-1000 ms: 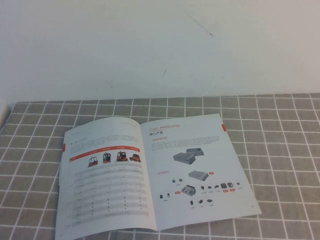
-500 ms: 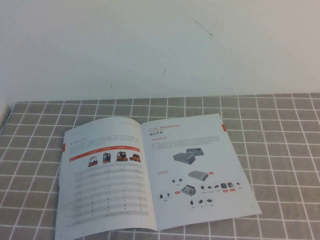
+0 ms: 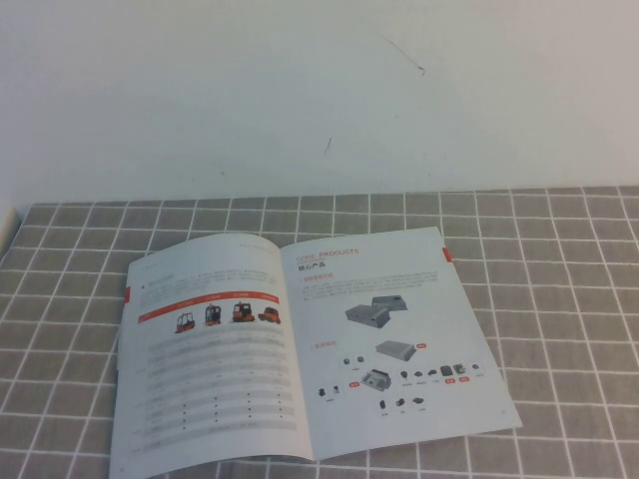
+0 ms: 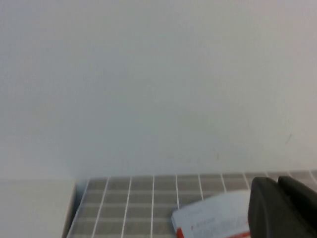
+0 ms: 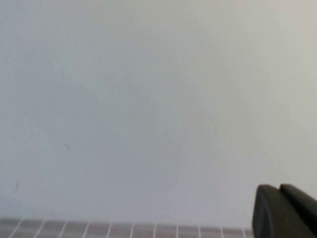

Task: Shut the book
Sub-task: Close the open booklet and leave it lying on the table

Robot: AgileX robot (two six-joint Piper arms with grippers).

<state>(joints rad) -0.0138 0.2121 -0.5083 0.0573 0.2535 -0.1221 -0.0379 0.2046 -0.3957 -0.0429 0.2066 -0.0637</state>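
The desk [image 3: 569, 299] has a grey cloth with a square grid of thin white lines; the wall [image 3: 200, 90] behind is white with a few dark marks. The open book [image 3: 300, 349] has white pages with a red band and tabs, red-and-black vehicles pictured on the left page and grey devices on the right. The left claw [image 4: 282, 208], away from the book, and the right claw [image 5: 285, 210], facing the wall, are black.
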